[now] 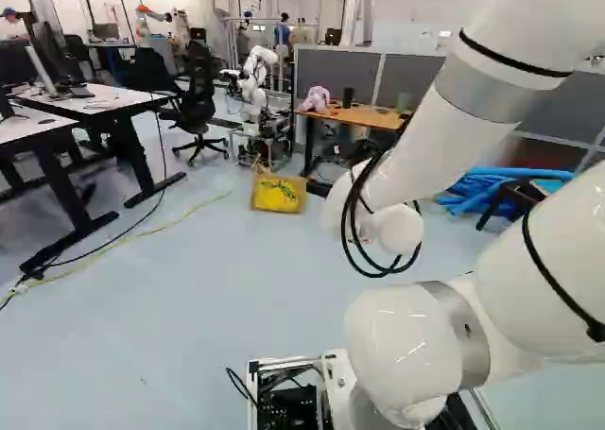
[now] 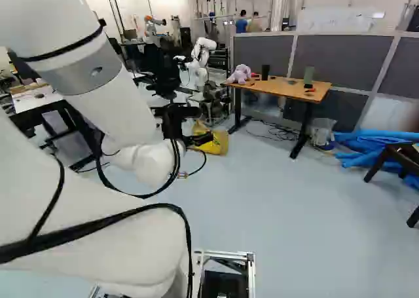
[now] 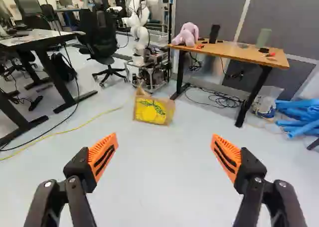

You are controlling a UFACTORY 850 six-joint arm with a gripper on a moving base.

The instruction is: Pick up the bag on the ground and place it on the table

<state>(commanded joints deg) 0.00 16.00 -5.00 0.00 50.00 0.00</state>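
Wrist view: the bag (image 3: pixel 153 111) is resting on the floor (image 3: pixel 162 187), well ahead of the gripper (image 3: pixel 164 135), whose fingers are standing wide apart. Its walls are probably yielding and light; the raised top is offering the likelier hold. Contents are not showing clearly. Near the table (image 3: pixel 232 50), a clear sack (image 3: pixel 265 105) is apparently containing yellow and blue items.

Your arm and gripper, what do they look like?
The arm is glossy white with rounded joints, grey bands, thin black rings and looping black cables. The gripper is black, its two fingers carrying ribbed orange pads with dark slots.
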